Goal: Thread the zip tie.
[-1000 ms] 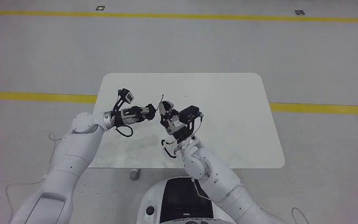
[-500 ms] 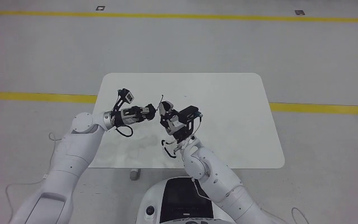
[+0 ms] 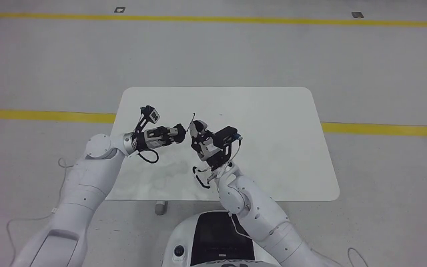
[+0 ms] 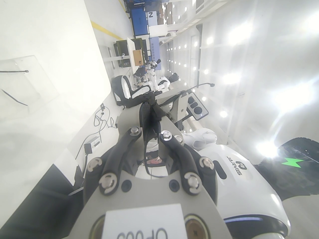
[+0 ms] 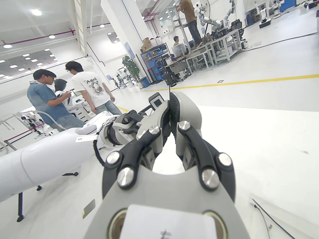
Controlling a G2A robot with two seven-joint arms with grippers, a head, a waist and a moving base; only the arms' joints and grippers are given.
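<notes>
The left gripper (image 3: 180, 132) hangs above the white table (image 3: 280, 113) with its fingers pressed together, probably on one end of the zip tie (image 3: 193, 118). Its wrist view shows a thin dark strand curling back from between the pads, though the pads are dark too and the pinch itself is hard to make out. Just past its tips, close but not touching, is the right gripper (image 3: 196, 131). That one is clamped flat on the zip tie, and a free length stands straight up beyond its fingertips. The zip tie looks like narrow, smooth, very light plastic. It should spring rather than flop, so a long free end would likely wave about, and the slick surface could slide or roll between the pads. The safer hold is on the flat faces, close behind the pointed end, so that only a short, fairly stiff length is left to steer. The head end is better pinched by its sides, just behind the slot, so the opening stays clear and faces the other gripper. A hard squeeze is not needed. Some spare ties (image 4: 15, 71) lie in a clear tray (image 4: 42, 75) on the table, well away from the left gripper (they play no part in this hold).
</notes>
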